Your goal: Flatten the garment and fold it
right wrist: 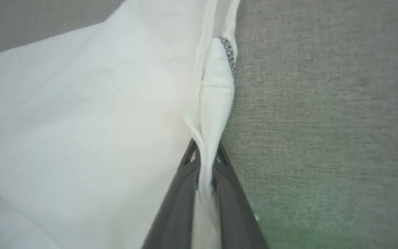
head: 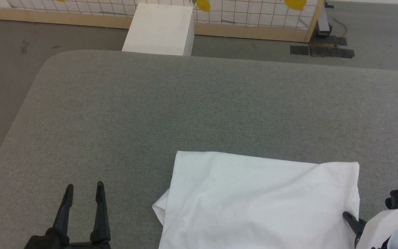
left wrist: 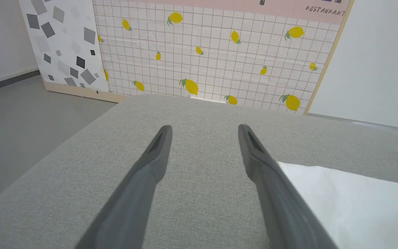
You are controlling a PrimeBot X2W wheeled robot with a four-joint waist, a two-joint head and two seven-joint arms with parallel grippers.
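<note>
White thin-fabric shirt [head: 254, 200] lies lengthwise nine to three o'clock, near edge cut off; right gripper [right wrist: 204, 157] pinches its three-o'clock edge, left gripper [head: 84, 188] stands spread.

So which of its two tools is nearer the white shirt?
Right. The right tool is clamped on the right edge of the shirt; the left tool stands open over the grey surface, apart from the shirt, off its left side.

Head view: garment [head: 254, 197] runs off the bottom edge, near part unseen. White box [head: 159, 31] at top, base hidden behind table [head: 116, 103]. Right wrist view: right gripper [right wrist: 205, 155] finger bases cut off at bottom edge; pinched fabric hides the fingers' inner faces.
</note>
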